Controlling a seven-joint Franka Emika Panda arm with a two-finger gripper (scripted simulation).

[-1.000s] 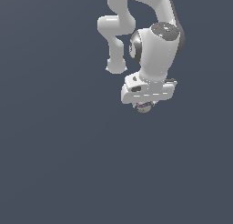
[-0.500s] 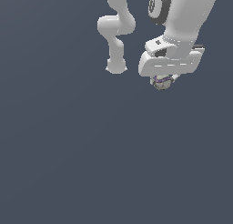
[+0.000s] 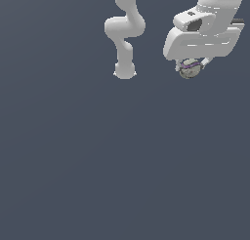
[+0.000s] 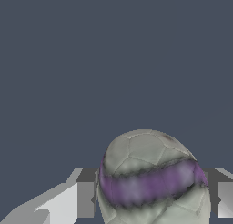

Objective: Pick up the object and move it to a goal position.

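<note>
One ball (image 3: 189, 69) | pinched in gripper (image 3: 190, 70), seemingly | shifted toward exterior view's right

One white robot arm (image 3: 126, 29), one white gripper (image 3: 189, 68) at its end, and one small beige-grey ball (image 3: 188, 70) with one purple band around it.

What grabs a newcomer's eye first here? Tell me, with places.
The white tool hangs at the upper part of the exterior view's right, shut on a tiny beige-grey ball with a purple band. In the wrist view that ball looms large between the fingers. Everything around is plain dark grey.
</note>
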